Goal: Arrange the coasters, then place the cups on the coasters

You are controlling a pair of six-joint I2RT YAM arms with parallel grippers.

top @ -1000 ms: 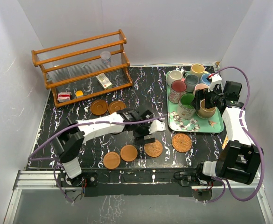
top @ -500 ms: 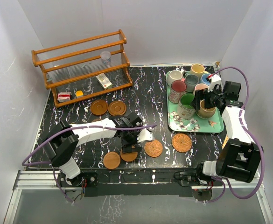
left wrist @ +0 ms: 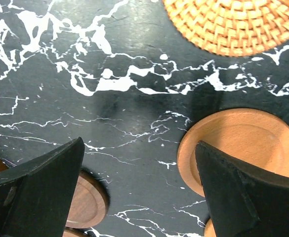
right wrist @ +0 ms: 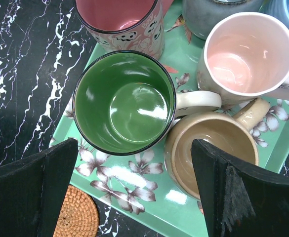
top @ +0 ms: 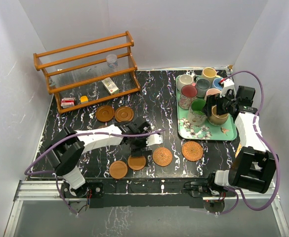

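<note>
Eight coasters lie on the black marble table: four dark brown discs [top: 104,113] [top: 124,113], two orange wood ones [top: 118,169] [top: 137,162], and two wicker ones [top: 162,156] [top: 192,150]. My left gripper [top: 144,143] hangs open and empty just above the table. In its wrist view an orange coaster [left wrist: 240,143] lies by the right finger and a dark brown one [left wrist: 87,205] by the left. The cups stand on a green floral tray [top: 203,132]. My right gripper [top: 218,106] is open over the green mug [right wrist: 124,101] and tan mug [right wrist: 213,143], holding nothing.
A wooden rack [top: 85,69] stands at the back left, with a small clear plastic cup [top: 112,60] and small boxes [top: 68,102] on it. Pink [right wrist: 248,54], maroon [top: 188,94], grey-blue [top: 202,87], cream [top: 185,80] and yellow [top: 209,74] mugs crowd the tray's far half.
My left gripper has moved a little leftward and down, closer to the table. It stayed open. The right arm has not moved.
</note>
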